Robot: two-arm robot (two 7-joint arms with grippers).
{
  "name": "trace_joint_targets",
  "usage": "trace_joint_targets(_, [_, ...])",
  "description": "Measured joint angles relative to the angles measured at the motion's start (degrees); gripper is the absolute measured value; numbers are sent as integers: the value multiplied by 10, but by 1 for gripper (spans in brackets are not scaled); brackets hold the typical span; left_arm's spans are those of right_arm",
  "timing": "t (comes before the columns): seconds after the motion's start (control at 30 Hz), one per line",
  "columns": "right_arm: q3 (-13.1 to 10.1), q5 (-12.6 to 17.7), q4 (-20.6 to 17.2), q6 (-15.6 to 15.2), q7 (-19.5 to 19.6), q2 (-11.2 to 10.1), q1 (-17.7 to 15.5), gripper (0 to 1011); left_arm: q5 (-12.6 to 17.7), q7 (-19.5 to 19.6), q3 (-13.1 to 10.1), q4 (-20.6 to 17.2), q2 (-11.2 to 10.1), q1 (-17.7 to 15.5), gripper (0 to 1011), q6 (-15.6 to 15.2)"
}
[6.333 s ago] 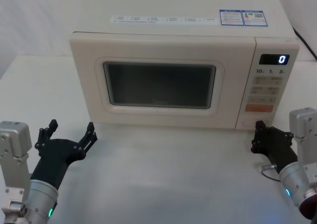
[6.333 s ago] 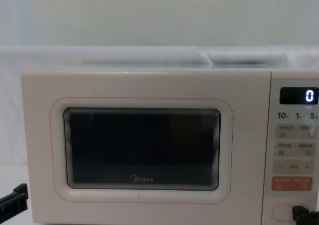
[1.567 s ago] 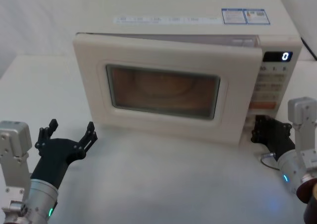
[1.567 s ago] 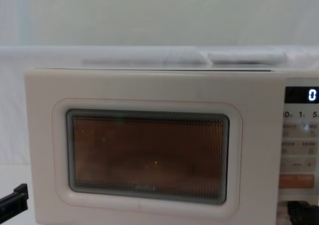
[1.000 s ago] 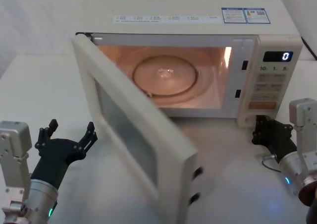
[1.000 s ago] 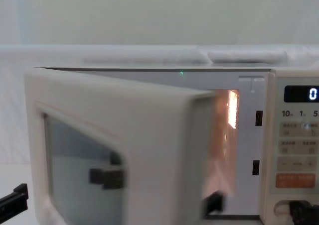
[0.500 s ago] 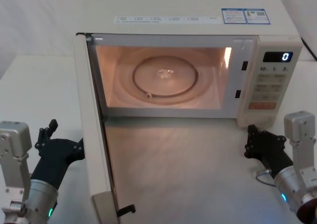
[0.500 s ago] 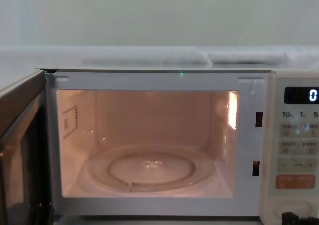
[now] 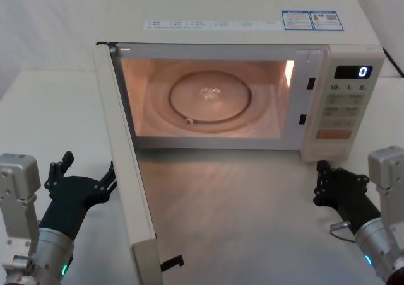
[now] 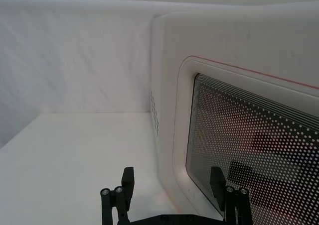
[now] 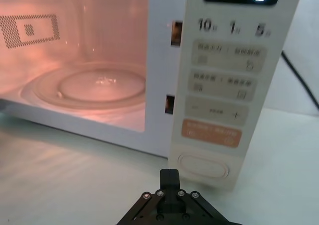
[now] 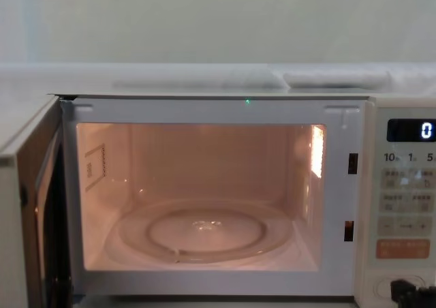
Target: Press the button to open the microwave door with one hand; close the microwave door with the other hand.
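Left hand (image 9: 85, 183): near left on worktop (image 9: 252, 215), fingers spread, just left of door's outer face.
Right hand (image 9: 332, 185): near right, fingers pressed together, just short of button (image 11: 203, 166).
Microwave door (image 9: 126, 165): swung wide open, long axis near–far, free edge nearest. Left hand nearer; likely push rightward to shut.

Lab bench: white-draped table (image 9: 44, 102), microwave (image 9: 252, 26)
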State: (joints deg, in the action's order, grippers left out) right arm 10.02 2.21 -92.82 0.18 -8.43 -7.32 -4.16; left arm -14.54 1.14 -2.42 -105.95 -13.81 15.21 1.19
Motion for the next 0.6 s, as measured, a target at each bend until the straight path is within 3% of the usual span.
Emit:
trace_joint_targets(0.23, [-11,-3,-32,-1,3,-10,-13,0,0,0,0,0,0,0,1001,0])
trace_joint_targets(0.6, [-55,-5,-64,-4,16,-25,-32,0,0,0,0,0,0,0,1001,0])
